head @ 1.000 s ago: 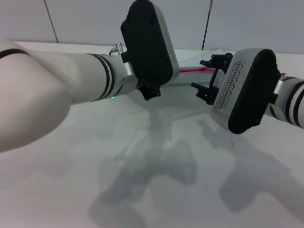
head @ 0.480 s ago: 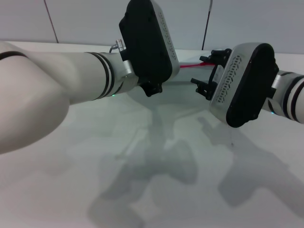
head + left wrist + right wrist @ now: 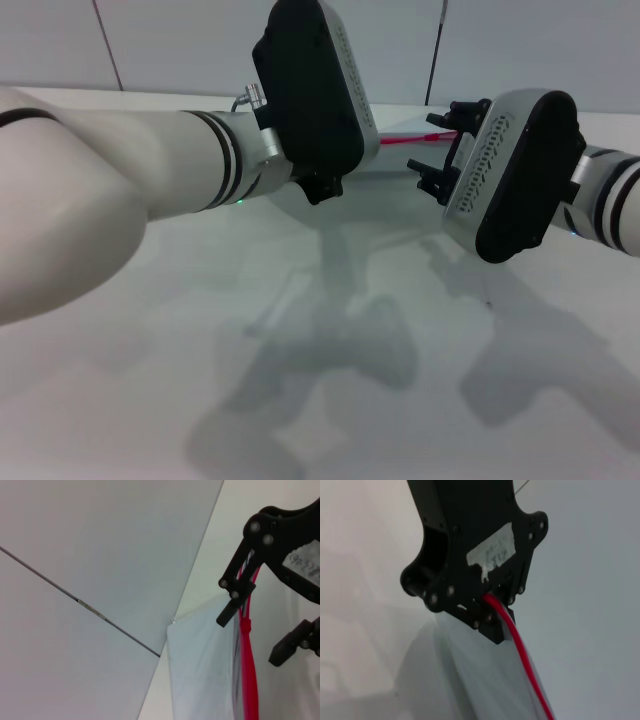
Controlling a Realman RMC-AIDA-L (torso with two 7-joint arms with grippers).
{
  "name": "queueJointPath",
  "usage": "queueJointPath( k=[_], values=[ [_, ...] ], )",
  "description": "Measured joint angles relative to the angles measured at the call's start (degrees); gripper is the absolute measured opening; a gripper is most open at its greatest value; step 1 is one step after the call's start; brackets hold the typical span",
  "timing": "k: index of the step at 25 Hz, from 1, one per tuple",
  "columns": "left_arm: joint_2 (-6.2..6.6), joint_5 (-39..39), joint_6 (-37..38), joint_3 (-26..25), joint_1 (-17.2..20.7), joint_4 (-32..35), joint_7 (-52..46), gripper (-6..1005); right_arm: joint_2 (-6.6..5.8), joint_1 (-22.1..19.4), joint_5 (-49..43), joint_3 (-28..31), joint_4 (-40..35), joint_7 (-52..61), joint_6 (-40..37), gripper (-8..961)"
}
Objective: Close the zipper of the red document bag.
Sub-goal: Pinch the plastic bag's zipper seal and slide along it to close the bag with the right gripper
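Observation:
The red document bag [image 3: 200, 675] is a pale translucent pouch lying at the far side of the table. Its zipper [image 3: 403, 139] shows as a thin red strip between my two grippers in the head view. In the right wrist view my left gripper [image 3: 492, 626] is shut on the bag's red zipper edge [image 3: 522, 647], which trails out from its fingers. My right gripper [image 3: 432, 150] stands open at that edge. In the left wrist view the zipper [image 3: 247, 680] runs between the spread fingers of the right gripper [image 3: 252, 635]. The left gripper's black housing [image 3: 312, 90] hides its fingers in the head view.
The white table [image 3: 330, 360] stretches toward me, crossed by the arms' shadows. A grey panelled wall [image 3: 200, 40] rises right behind the bag. My left arm [image 3: 100, 180] fills the left of the head view.
My right gripper has shifted slightly right along the red strip, so more of the zipper shows between the grippers. The left gripper has barely moved.

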Motion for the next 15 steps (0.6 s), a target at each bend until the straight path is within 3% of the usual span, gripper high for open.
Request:
queueJointPath(
  k=[15],
  values=[
    [0.07, 0.00, 0.38, 0.17, 0.09, 1.15, 0.00, 127, 0.00, 0.12, -0.94, -0.19, 0.13, 0.08, 0.44, 367]
  ],
)
